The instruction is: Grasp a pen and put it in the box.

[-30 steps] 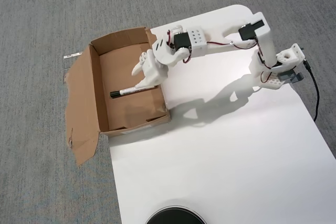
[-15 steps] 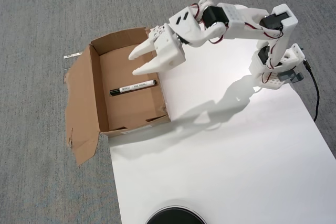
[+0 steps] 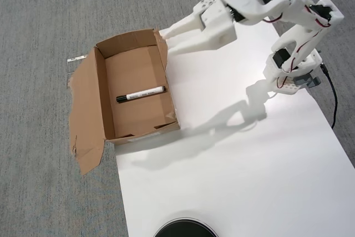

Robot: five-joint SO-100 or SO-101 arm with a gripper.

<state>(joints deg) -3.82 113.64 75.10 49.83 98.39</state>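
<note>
A white table (image 3: 233,159) is filling the frame's lower right over grey carpet (image 3: 44,4), carrying the box (image 3: 89,101) at its left edge and a round black object (image 3: 184,230) at bottom centre.

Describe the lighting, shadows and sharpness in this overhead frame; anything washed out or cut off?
Overhead view: bright, even light; the arm casts a soft grey shadow on the white table. The table near the arm's base looks washed out. The pen and box are sharp, the gripper slightly soft. A round black object is cut off at the bottom edge.
</note>
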